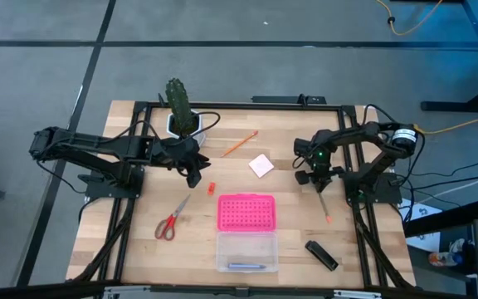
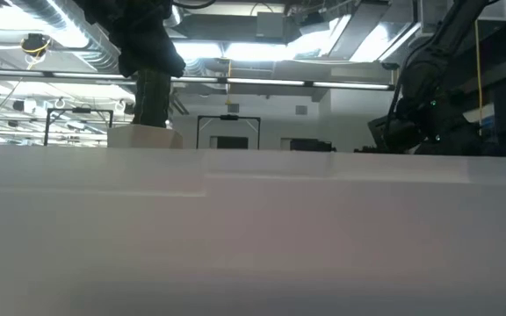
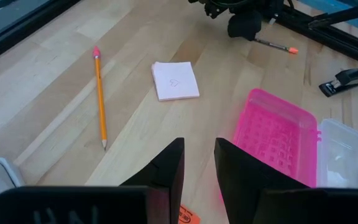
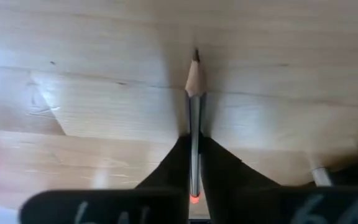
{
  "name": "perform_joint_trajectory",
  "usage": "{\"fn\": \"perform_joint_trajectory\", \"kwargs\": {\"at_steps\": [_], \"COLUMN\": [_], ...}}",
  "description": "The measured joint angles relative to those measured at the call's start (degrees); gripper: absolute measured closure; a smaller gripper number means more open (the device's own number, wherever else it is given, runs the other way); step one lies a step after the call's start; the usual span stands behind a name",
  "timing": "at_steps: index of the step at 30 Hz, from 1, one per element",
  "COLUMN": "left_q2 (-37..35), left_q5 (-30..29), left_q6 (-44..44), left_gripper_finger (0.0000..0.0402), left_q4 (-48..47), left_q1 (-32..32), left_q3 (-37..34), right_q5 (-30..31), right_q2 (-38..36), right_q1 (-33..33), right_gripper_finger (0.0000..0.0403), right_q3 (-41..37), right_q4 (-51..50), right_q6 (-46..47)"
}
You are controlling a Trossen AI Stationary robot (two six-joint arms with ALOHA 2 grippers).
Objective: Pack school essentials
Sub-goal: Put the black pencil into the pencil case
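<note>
Clear plastic box (image 1: 247,252) nearest cam, front-centre, holding a pen (image 1: 246,266); pink lid (image 1: 246,213) lying just behind it. Right gripper (image 4: 194,163) is clamping a grey pencil (image 4: 194,112), tip showing, orange end too. Left gripper (image 3: 197,168) is hovering by cactus (image 1: 178,101), fingers slightly apart. Scissors (image 1: 173,219), notepad (image 1: 261,165), orange pencil (image 1: 239,144), black stapler (image 1: 322,254) lying loose on table (image 1: 372,241). Low view mostly blocked.

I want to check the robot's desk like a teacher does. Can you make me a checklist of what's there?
Surface: wooden table, bare between items.
Job's things: scissors, orange pencil, notepad, black stapler, small red piece, grey pencil, pen in clear box, pink lid beside it.
Clutter: cactus.
Grippers: left gripper slightly open, empty; right gripper shut on the grey pencil.
Cables: yellow cable on floor.
Surroundings: grey floor; no people seen.
</note>
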Motion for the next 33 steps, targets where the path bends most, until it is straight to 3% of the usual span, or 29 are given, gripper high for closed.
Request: {"fn": "perform_joint_trajectory", "kwargs": {"at_steps": [4, 15, 22, 28, 33], "left_q2": [0.00, 0.02, 0.02, 0.02, 0.02], "left_q5": [0.00, 0.02, 0.02, 0.02, 0.02], "left_q6": [0.00, -0.02, -0.04, -0.09, -0.15], "left_gripper_finger": [0.0318, 0.0318, 0.0318, 0.0318, 0.0318], "left_q4": [0.00, -0.02, -0.02, -0.04, -0.03], "left_q1": [0.01, 0.00, 0.02, 0.02, 0.01], "left_q3": [0.00, 0.00, -0.01, 0.00, -0.02], "right_q5": [2.04, 5.26, 11.08, 14.10, 23.03], "right_q2": [0.21, 0.20, -3.00, -16.34, -26.67], "right_q1": [0.20, 0.10, 2.08, 10.93, 24.73], "right_gripper_finger": [0.0376, 0.0241, 0.0204, 0.0201, 0.0201], "right_q3": [1.56, 6.07, 11.44, 12.60, 12.63], "right_q4": [-0.97, 0.81, -4.92, -7.08, -7.94], "right_q6": [0.04, -3.63, -5.34, 5.25, 23.20]}}
